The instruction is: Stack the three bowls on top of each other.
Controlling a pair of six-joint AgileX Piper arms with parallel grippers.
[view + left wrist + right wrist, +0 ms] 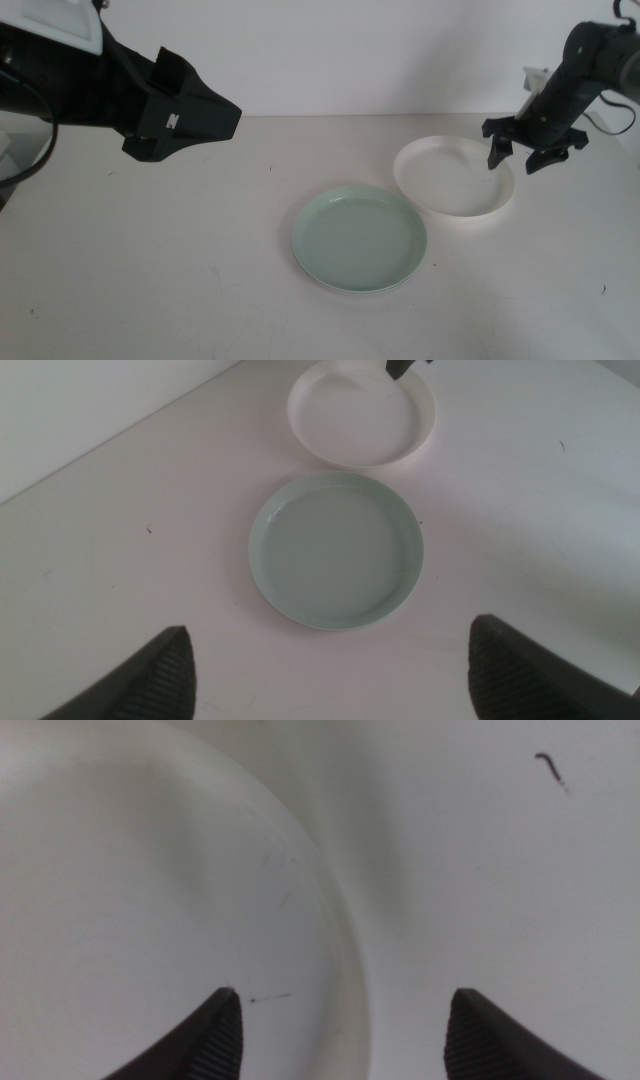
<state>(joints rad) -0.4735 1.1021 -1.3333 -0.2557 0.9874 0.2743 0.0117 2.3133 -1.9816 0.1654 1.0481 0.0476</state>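
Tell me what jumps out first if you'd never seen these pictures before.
Two round dishes on a white table: a mint green bowl near the middle and a white bowl just behind it toward the right. The right tool hangs open straddling the white bowl's far right rim. The left tool, also open, hovers high over the table's left side, looking down on both bowls.
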